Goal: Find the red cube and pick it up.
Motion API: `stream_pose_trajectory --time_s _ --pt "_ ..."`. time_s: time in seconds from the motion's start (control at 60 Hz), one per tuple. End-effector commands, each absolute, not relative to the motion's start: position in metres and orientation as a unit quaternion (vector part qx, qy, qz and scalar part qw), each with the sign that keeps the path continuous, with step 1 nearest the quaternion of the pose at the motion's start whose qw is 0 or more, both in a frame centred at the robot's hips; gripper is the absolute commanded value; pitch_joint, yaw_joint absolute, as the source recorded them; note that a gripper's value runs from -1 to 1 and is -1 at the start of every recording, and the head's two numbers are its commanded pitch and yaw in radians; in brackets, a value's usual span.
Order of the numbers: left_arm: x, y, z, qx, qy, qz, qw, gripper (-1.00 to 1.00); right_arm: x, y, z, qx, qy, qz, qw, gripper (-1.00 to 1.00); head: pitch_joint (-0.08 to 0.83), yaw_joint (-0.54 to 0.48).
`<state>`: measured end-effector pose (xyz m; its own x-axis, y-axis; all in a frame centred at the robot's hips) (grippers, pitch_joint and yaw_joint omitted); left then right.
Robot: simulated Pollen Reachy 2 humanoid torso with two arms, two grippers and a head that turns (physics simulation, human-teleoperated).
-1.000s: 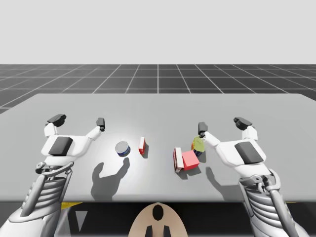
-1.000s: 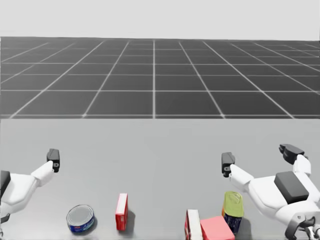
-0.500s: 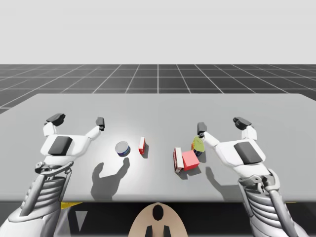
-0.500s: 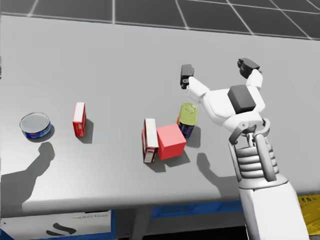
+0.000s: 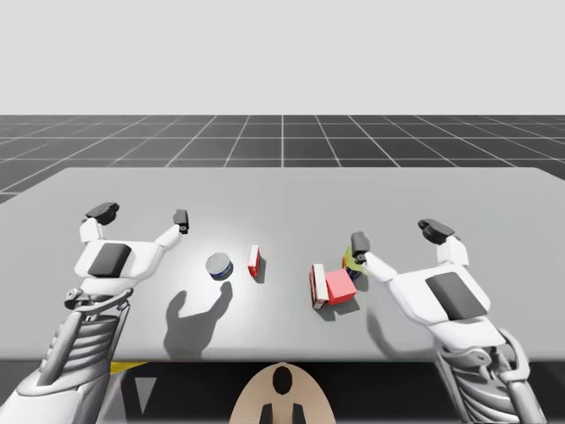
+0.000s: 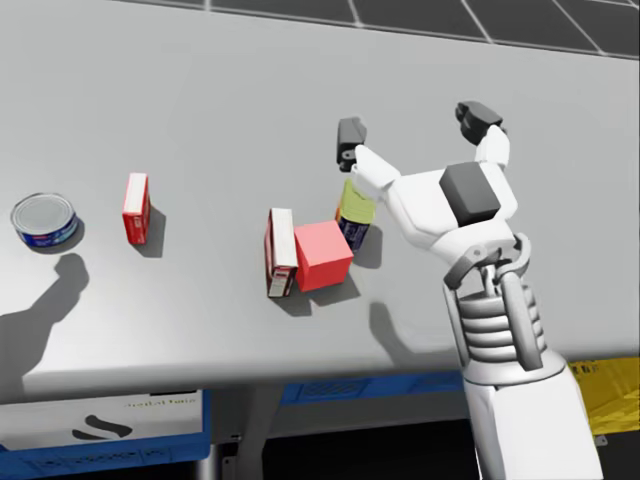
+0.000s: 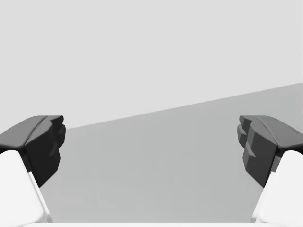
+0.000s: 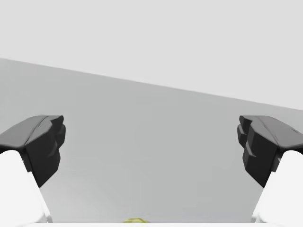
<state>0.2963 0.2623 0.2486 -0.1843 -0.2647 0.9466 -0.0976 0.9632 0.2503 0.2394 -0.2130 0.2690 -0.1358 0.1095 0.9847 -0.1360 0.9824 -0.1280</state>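
Grippers, pair, both agape.
Left gripper: fingers spread wide, pointing forward. Right gripper: fingers spread equally wide.

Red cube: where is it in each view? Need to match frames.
High view: red cube sits right of centre, in the lower half.
Head view: red cube sits at the centre.
Shared landmark: the red-and-white box directly to its left.

Red cube: plain, matte, top face lighter than sides. Sits flat on counter, turned slightly askew to counter's edges. Lies right of centre, nearer near edge than far edge. Upright red-and-white box close against its left face. Nothing grips it.
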Motion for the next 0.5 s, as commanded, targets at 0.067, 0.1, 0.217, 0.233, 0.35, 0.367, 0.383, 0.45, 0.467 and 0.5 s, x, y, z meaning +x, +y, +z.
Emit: stream_pose_trajectory --time_s 0.067,0.1,0.217,0.233,0.35,0.367,0.383,0.45,0.467,0.5 --pt "0.297 0.261 0.248 0.114 -0.765 -0.068 0.630 -1.00 0.196 -0.197 0.261 0.043 -0.733 0.143 0.663 -1.00 0.745 -0.24" --pt "0.297 0.261 0.248 0.114 -0.765 -0.067 0.630 -1.00 0.187 -0.194 0.254 0.048 -0.729 0.153 0.665 -1.00 0.745 -0.24" --pt "0.297 0.260 0.248 0.114 -0.765 -0.068 0.630 -1.00 0.168 -0.189 0.233 0.075 -0.716 0.160 0.676 -1.00 0.752 -0.24" --pt "0.297 0.260 0.248 0.114 -0.765 -0.069 0.630 -1.00 0.166 -0.189 0.231 0.075 -0.715 0.160 0.676 -1.00 0.753 -0.24" --pt "0.297 0.259 0.247 0.113 -0.765 -0.070 0.630 -1.00 0.154 -0.191 0.213 0.098 -0.699 0.154 0.692 -1.00 0.757 -0.24" --pt "0.297 0.259 0.247 0.113 -0.765 -0.070 0.630 -1.00 0.153 -0.192 0.212 0.101 -0.696 0.153 0.694 -1.00 0.758 -0.24" --pt "0.297 0.259 0.247 0.113 -0.765 -0.070 0.630 -1.00 0.151 -0.192 0.209 0.105 -0.693 0.153 0.697 -1.00 0.758 -0.24" --pt "0.297 0.258 0.247 0.113 -0.764 -0.070 0.631 -1.00 0.149 -0.192 0.200 0.112 -0.684 0.154 0.705 -1.00 0.760 -0.24" --pt "0.297 0.258 0.247 0.113 -0.764 -0.070 0.631 -1.00 0.149 -0.191 0.198 0.112 -0.683 0.154 0.705 -1.00 0.761 -0.24" --pt "0.297 0.258 0.247 0.113 -0.764 -0.070 0.631 -1.00 0.149 -0.190 0.190 0.111 -0.679 0.158 0.709 -1.00 0.762 -0.24"
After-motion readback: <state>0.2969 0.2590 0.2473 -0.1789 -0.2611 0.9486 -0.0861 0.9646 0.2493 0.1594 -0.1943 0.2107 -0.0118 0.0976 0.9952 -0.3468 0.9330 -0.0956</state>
